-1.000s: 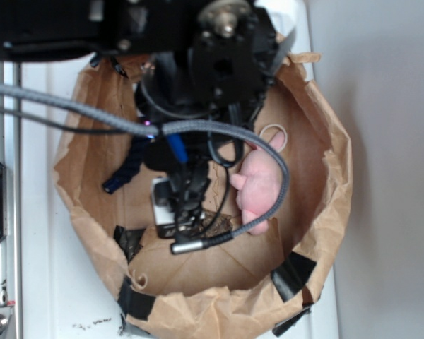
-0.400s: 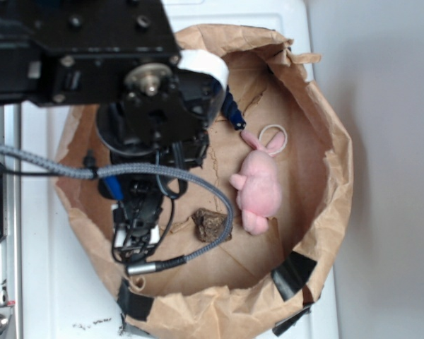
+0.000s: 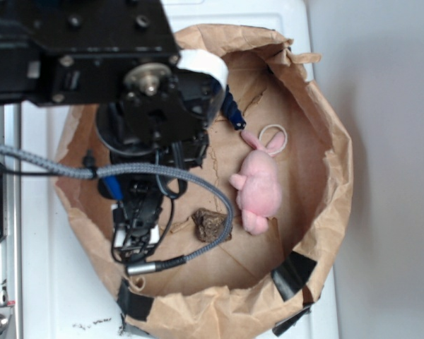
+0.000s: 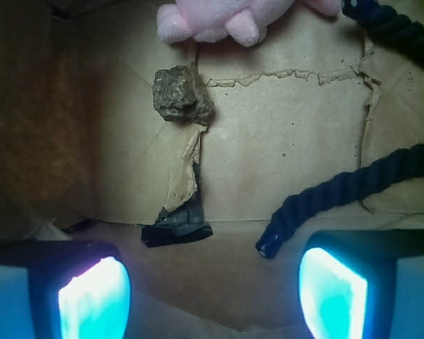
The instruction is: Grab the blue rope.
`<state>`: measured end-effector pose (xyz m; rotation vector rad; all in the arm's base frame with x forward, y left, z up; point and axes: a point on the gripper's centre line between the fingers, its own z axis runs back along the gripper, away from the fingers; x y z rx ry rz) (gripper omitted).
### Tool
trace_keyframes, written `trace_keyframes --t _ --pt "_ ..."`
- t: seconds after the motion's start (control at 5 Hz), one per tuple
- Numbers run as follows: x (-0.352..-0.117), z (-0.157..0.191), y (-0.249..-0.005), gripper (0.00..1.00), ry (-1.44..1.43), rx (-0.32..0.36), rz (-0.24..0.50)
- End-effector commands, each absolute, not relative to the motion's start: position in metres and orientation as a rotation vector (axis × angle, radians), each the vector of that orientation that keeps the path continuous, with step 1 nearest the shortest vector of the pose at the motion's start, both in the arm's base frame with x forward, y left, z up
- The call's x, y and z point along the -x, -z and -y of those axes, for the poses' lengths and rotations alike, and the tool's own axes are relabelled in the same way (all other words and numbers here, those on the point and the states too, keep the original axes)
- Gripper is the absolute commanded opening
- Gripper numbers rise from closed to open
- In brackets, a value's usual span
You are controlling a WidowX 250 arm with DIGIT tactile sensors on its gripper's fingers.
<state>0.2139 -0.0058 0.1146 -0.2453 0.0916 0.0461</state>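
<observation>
The blue rope (image 4: 343, 185) is a thick twisted navy cord. In the wrist view it runs in from the right edge, and one capped end lies just ahead of my right fingertip. Its other end curls at the top right by the pink plush bunny (image 4: 219, 18). My gripper (image 4: 212, 296) is open and low over the brown paper floor, with nothing between its glowing cyan pads (image 4: 92, 300). In the exterior view only a short piece of the blue rope (image 3: 232, 111) shows beside the arm. The rest is hidden under my gripper (image 3: 136, 236) and wrist.
A crumpled brown paper basin (image 3: 336, 176) with raised walls holds everything. The pink bunny (image 3: 258, 187) lies in its middle, with a brown rocky lump (image 3: 210, 224) to its left. Black tape (image 4: 178, 229) patches a tear in the paper. My grey braided cable (image 3: 198, 183) loops over the floor.
Over the last second the arm has swung left and down, uncovering the bunny and the lump. Nothing has visibly moved in the last 0.4 s.
</observation>
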Motion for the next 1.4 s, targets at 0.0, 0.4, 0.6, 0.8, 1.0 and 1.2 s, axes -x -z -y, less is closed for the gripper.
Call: trace_keyframes --t 0.0,0.4,0.6,0.8,1.0,1.2 --pt "-0.255 -0.012 -0.107 1.0 -0.095 0.208 -0.012" --pt "-0.29 -0.021 -0.103 1.0 -0.19 0.142 0.039" --pt "-0.277 -0.015 -0.104 1.0 -0.248 0.076 0.082" --pt "-0.267 -0.021 -0.099 1.0 -0.333 0.064 0.103" --pt "-0.254 -0.023 -0.087 1.0 -0.435 0.02 0.091" --pt "-0.241 -0.026 -0.077 1.0 -0.45 0.007 0.055"
